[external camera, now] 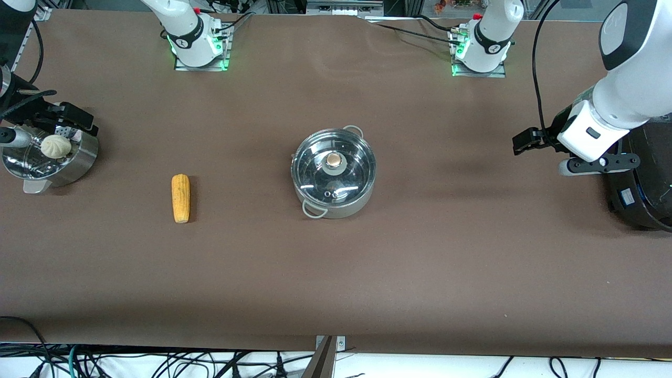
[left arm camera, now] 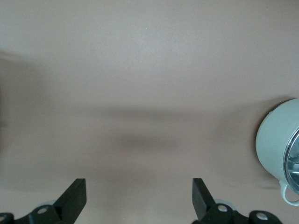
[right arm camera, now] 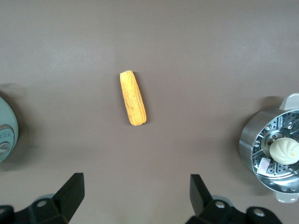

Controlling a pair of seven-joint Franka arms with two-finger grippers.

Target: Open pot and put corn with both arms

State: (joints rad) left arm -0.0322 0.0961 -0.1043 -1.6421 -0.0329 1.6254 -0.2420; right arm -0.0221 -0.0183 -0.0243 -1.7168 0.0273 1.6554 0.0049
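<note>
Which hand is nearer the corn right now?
Right. The right hand hangs open over the steamer basket, beside the corn. The left hand hangs open near the cooker, with the pot between.

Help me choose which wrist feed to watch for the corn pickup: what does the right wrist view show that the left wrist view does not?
Only the right wrist view shows the corn lying on the table, and the steamer basket holding the white bun. Both wrist views show part of the pot's steel wall. Both show the brown table and their own open, empty gripper: the left gripper and the right gripper.
</note>
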